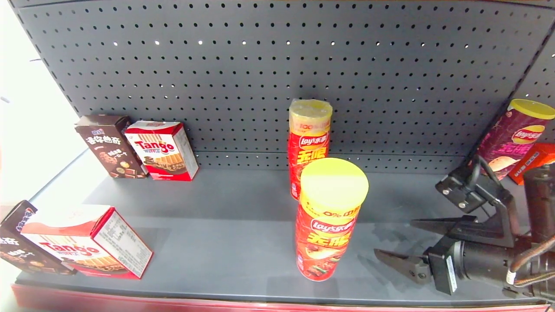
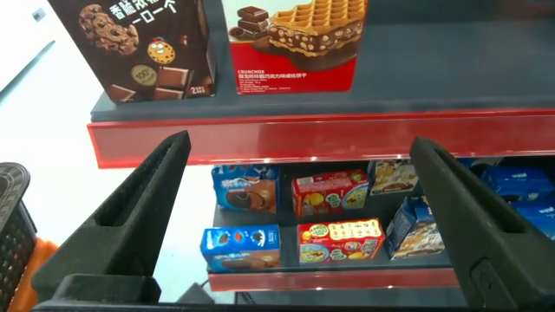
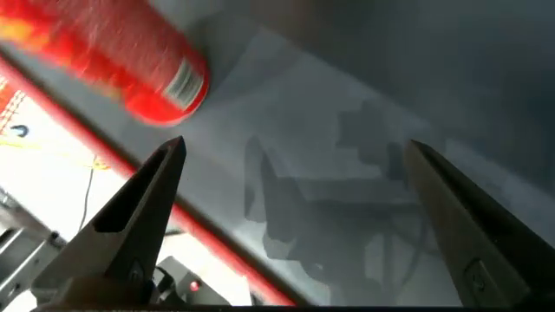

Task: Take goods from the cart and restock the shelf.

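Two tall card tubes of crisps stand in the head view on the matt grey metal shelf [image 1: 225, 242], both glossy red with flat yellow plastic lids. The front can [image 1: 327, 225] is upright, just off the tips of the right gripper [image 1: 394, 237], apart from them. The back can [image 1: 308, 143] stands farther beyond the fingers, close to the perforated pegboard [image 1: 260, 78]. The gripper's black, wedge-shaped fingers are spread wide and hold nothing. Behind the gripper a purple can [image 1: 514, 138] leans tilted against the pegboard, next to an orange box [image 1: 535, 160]. Well away past the cans from the fingers sit four rectangular cartons: a red wafer box [image 1: 162, 149] touching a brown cookie box [image 1: 110, 145] near the back, and a front wafer box [image 1: 86, 242] beside a front cookie box [image 1: 17, 242] at the shelf's lip.

From the left wrist, the left gripper [image 2: 301, 147] shows two ribbed black fingers [image 2: 130, 225] parted and empty. Beyond their tips runs the shelf's shiny red edge strip [image 2: 347, 134], with cookie and wafer cartons standing on it. Between the fingers, farther off, a lower shelf [image 2: 329, 277] carries small printed snack boxes [image 2: 329, 195]. A dark mesh [image 2: 13, 208] sits outside one finger; it may be a basket, but I cannot tell.

From the right wrist, the fingers [image 3: 130, 217] are again apart with bare grey shelf between them. A blurred red cylinder [image 3: 130, 61], probably the front can, lies just beyond one fingertip, not touching it.
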`<state>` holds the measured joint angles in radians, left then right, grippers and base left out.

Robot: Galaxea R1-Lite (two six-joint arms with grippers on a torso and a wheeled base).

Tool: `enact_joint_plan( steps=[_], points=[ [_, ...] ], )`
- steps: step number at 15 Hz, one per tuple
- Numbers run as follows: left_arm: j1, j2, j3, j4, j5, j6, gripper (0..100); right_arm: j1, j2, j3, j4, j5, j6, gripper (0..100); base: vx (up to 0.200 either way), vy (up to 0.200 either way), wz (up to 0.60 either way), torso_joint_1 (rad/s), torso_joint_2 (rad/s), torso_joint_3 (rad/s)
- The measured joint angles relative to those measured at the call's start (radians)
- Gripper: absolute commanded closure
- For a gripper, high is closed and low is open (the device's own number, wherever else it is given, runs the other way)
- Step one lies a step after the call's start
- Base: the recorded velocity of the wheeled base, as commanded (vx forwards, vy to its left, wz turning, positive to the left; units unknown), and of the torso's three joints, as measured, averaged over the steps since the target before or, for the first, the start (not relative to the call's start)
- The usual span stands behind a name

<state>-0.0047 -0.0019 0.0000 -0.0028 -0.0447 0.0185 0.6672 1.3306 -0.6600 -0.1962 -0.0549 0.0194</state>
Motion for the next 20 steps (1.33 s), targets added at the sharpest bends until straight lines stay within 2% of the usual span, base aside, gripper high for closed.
enact_joint_plan(
  steps=[12,20],
  points=[
    [0.000,0.000,0.000,0.000,0.000,-0.001,0,0.005,0.174,-0.157,-0.005,-0.001,-0.006,0,0.000,0.000,0.00,0.000,0.00,0.000],
    [0.000,0.001,0.000,0.000,0.000,-0.003,0,0.054,0.198,-0.158,-0.005,0.000,-0.007,0,0.000,0.000,0.00,0.000,0.00,0.000]
  ],
)
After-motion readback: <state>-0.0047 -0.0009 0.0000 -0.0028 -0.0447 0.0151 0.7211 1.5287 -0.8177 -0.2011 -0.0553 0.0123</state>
